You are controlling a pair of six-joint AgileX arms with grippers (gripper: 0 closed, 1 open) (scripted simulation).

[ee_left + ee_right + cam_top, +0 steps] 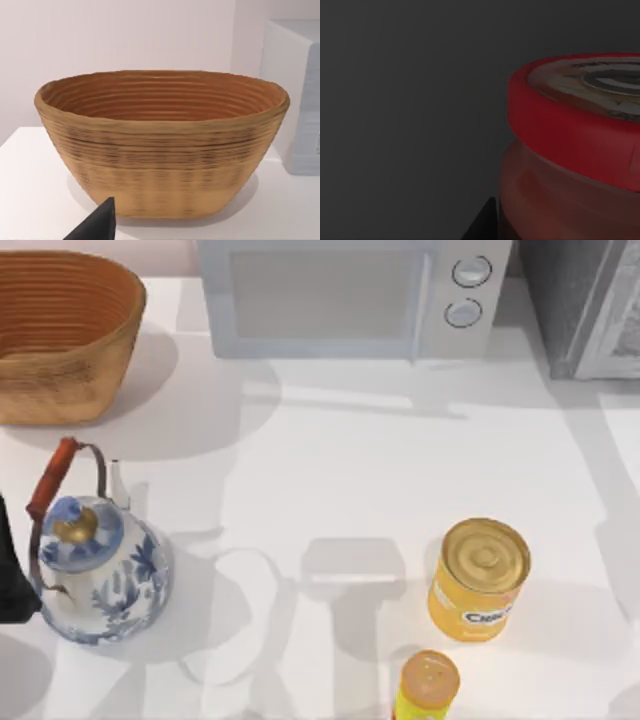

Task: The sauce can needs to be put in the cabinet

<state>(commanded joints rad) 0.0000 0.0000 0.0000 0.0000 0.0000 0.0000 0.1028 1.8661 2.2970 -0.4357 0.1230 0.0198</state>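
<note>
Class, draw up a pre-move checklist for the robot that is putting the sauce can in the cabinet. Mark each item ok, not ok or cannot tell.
1. Sauce can close in front of the right wrist camera, against a dark grey surface: ok.
2. Right gripper shut on the can: cannot tell.
3. Can resting inside the cabinet: cannot tell.
4. Cabinet door open: cannot tell.
5. Left arm at the table's left edge beside the teapot, facing the basket: ok.

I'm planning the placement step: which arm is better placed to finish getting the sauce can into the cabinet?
Right. Its wrist view shows the sauce can close up against a dark grey surface. The left arm sits at the table's left edge, far from the cabinet.
</note>
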